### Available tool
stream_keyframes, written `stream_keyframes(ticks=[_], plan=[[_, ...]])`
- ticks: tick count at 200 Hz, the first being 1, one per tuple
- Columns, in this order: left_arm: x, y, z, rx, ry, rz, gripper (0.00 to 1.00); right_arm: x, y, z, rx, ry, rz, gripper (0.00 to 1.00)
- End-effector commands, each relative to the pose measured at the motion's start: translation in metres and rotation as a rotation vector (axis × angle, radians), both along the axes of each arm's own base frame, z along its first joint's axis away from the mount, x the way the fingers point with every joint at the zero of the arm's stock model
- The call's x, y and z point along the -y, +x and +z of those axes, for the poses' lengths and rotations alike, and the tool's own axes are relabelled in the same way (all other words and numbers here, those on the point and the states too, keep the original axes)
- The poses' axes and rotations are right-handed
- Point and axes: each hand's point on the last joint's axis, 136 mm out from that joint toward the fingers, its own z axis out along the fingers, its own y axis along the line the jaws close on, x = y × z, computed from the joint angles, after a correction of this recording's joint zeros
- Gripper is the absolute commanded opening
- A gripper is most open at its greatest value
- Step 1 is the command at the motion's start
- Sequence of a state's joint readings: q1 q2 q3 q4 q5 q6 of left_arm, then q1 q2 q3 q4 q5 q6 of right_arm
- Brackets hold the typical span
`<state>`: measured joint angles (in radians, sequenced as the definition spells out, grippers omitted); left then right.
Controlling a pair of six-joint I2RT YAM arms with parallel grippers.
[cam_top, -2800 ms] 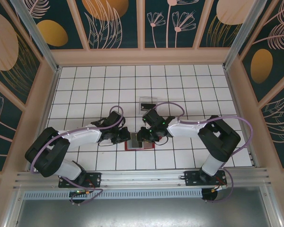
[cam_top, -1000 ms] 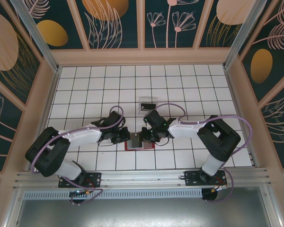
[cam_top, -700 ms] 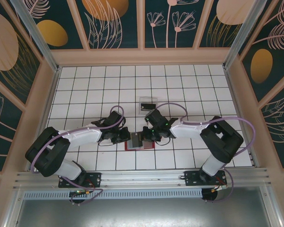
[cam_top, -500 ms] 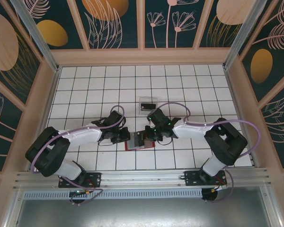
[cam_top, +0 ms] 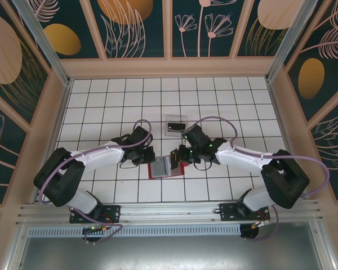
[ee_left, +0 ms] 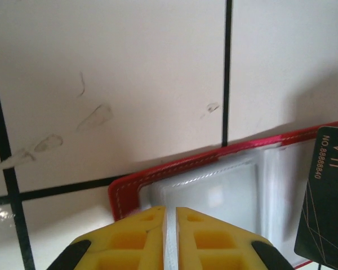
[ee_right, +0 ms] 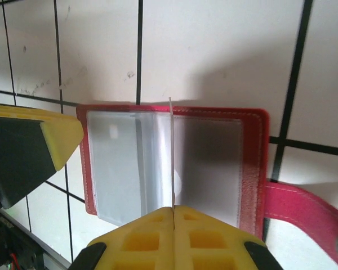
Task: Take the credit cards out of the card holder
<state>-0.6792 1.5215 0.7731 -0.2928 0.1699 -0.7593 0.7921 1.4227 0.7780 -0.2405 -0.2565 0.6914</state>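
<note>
Where the top view is looking down on the white tiled table (cam_top: pixel 101 101), the card holder (cam_top: pixel 164 169) is lying open at the near middle. It is at 6 o'clock from the clear tray (cam_top: pixel 176 124) and well apart from it. The left gripper (cam_top: pixel 150 158) is sitting at the holder's 9 o'clock edge and the right gripper (cam_top: pixel 176 159) at its 2 o'clock. Their bodies are covering part of the red cover, and the jaws are too small here to be read.

In the left wrist view, the left gripper (ee_left: pixel 170 212) is holding its yellow fingers slightly apart with nothing between them. The pale strip in the gap is the card holder (ee_left: pixel 183 175) showing through, and the bottom border is cutting the fingers off. At 3 o'clock a dark credit card (ee_left: pixel 327 197) printed VIP is running off the frame.

In the right wrist view, the right gripper (ee_right: pixel 173 209) is pinching a credit card (ee_right: pixel 172 152). The card is showing only as a hairline rising toward 12 o'clock over the open holder (ee_right: pixel 214 163), so its face is unreadable. A yellow finger (ee_right: pixel 42 140) of the left gripper is hiding the holder's 9 o'clock edge. The closure tab (ee_right: pixel 304 216) is trailing off at 4 o'clock, clipped by the frame. The cloudy pockets are giving no clear sign of whether cards are sitting inside.
</note>
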Motion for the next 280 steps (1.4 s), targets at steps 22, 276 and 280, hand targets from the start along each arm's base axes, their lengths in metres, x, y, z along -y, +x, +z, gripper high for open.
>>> stream_keyframes(ticks=[22, 276, 280], plan=[[-0.001, 0.010, 0.013, 0.049, 0.033, -0.011, 0.15, 0.009, 0.027, 0.050, 0.269, -0.035, 0.088, 0.00], [0.000, 0.003, 0.038, 0.083, -0.099, 0.075, 0.18, 0.014, 0.129, 0.068, 0.751, -0.435, 1.303, 0.00], [-0.001, 0.004, 0.038, 0.086, -0.099, 0.079, 0.18, 0.013, 0.130, 0.067, 0.745, -0.432, 1.312, 0.00]])
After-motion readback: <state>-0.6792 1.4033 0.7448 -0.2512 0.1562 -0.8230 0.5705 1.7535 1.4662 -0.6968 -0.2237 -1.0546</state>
